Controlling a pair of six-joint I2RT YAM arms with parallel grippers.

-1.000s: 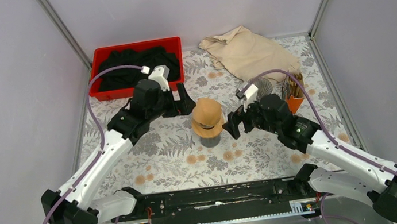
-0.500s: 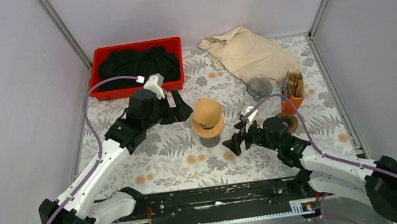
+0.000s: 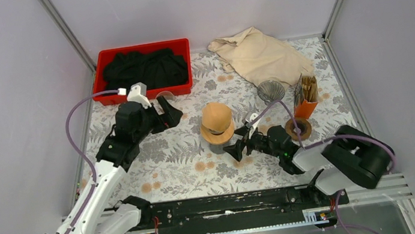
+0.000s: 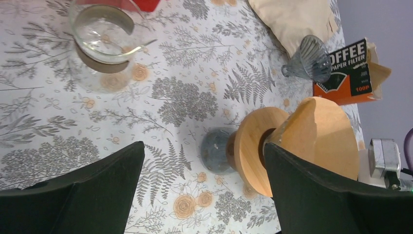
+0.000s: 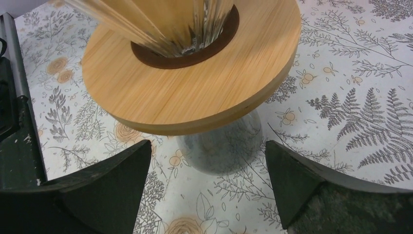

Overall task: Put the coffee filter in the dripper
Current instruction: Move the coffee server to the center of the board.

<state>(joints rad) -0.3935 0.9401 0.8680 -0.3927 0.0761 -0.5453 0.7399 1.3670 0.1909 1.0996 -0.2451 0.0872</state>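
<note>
Inspection of the station, largest items first.

The desk [image 3: 169, 164] filled the top view. A red tray [image 3: 141, 47] with dark cloth in it stood at the upper left, and a beige cloth [image 3: 257, 56] lay at the upper centre-right.

My left tool [image 3: 172, 117] hung left of centre with its jaws spread wide and nothing between them. In its wrist view the dripper showed at the lower right, apart from both fingers.

My right tool [image 3: 238, 146] sat low, just right of centre. Its jaws were spread and flanked the grey base under the dripper without touching it.

The dripper [image 5: 195, 83] stood upright at the centre of the desk on its wooden collar. The coffee filter [image 3: 216, 116], a brown paper cone, sat inside it with its rim above the collar.

A spare glass cone [image 3: 270, 90] and the filter box [image 3: 307, 104] stood at the right. Both were well apart from the dripper.

Finding: the placement looked complete. The filter was in the dripper and neither tool held it. I could not confirm from these views that the paper sat fully against the ribs. In my judgement only that check remained, and then clearing both arms.
</note>
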